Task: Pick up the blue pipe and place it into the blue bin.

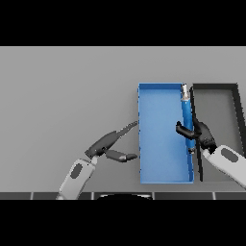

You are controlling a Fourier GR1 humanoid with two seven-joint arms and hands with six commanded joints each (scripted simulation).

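Counting first: we've got one blue pipe (185, 113), one blue bin (163, 139), one dark grey bin (218, 115) right next to it on the right, and two hands in the head view.

The right hand (201, 135) comes in from the lower right and sits over the spot where the two bins meet. Its fingers and thumb are curled round the lower part of the pipe, so it's got a proper grasp on it. The pipe runs lengthwise along the blue bin's right wall, with a pale end piece near the bin's far right corner. We honestly can't tell whether it's resting on the bin floor, leaning on the wall, or held just above.

The left hand (111, 144) is off to the left of the blue bin, close to its left wall but not touching, fingers stretched out straight toward it and thumb spread apart below. It holds nothing.

Everything sits on a plain grey table (62, 96), and all we see of the room beyond it is a strip of dark tiled floor.
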